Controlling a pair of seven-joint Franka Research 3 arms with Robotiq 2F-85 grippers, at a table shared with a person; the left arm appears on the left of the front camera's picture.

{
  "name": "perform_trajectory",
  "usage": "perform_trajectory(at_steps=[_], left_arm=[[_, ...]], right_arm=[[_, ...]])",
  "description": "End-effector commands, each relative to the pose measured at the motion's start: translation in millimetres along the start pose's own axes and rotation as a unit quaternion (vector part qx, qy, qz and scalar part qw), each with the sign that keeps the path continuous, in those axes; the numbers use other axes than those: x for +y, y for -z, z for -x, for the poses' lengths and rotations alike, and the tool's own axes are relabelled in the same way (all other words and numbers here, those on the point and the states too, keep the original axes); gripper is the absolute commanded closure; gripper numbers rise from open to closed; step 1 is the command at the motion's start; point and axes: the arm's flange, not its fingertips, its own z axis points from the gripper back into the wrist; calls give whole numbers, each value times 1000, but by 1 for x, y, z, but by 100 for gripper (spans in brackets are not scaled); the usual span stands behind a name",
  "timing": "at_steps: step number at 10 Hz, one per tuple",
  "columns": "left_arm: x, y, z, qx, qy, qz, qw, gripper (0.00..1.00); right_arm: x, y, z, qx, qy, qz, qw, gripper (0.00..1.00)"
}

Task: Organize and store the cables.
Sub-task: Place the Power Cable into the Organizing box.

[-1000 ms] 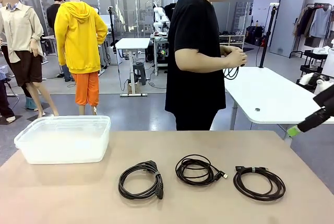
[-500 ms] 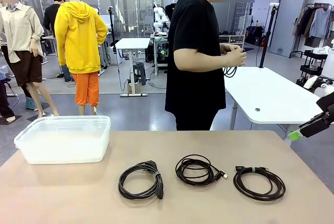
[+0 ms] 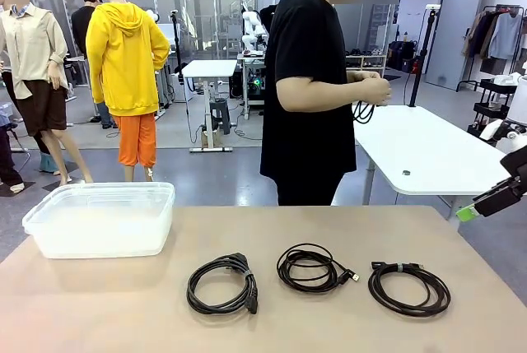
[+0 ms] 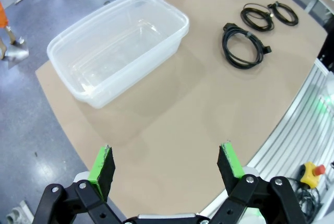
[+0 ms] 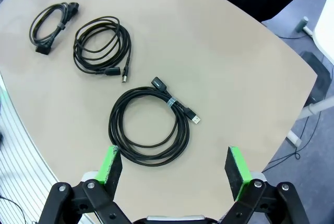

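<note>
**Three coiled cables on the tabletop; both robot hands open and holding nothing**

Nearest: the robot's left hand (image 4: 166,153) hangs over the left part of the tabletop (image 3: 123,312). Its green pads are spread wide and grip nothing. The right hand (image 5: 173,162) is just as wide open, also gripping nothing, and sits high over the right end of the tabletop. It looks down on the right cable (image 3: 409,288). In the front view one green pad tip pokes in at the right edge of the picture.

Cables: three black coils lie flat in a row across the near middle of the tabletop, side by side and not touching.
- The left cable (image 3: 221,285) is the thicker cord, with a chunky plug at its near right side.
- The middle cable (image 3: 311,268) is thinner and wound in looser loops. A small plug end points right.
- The right cable is bound by a tie on its far side, with plug ends beside the tie.

Far left on the tabletop: a clear plastic bin (image 3: 99,220), open-topped and well apart from the coils.

Beyond the far edge: a person (image 3: 309,81) in a black T-shirt stands turned to the right. The person's hands (image 3: 375,88) are together at chest height and hold another black cord (image 3: 362,113), which hangs in loops below them. A white table (image 3: 420,151) stands behind, to the right.
</note>
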Motion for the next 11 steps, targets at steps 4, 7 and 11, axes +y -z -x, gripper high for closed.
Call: perform_trajectory(at_steps=[4, 7, 11], left_arm=[[-115, 113, -125, 111, 79, 31, 990, 0], [-208, 204, -161, 163, 62, -27, 984, 0], [-275, 279, -177, 254, 15, -54, 966, 0]], right_arm=[[-2, -1, -3, 7, -1, 5, 1000, 0], [-2, -1, -3, 7, -1, 5, 1000, 0], [-2, -1, -3, 7, -1, 5, 1000, 0]])
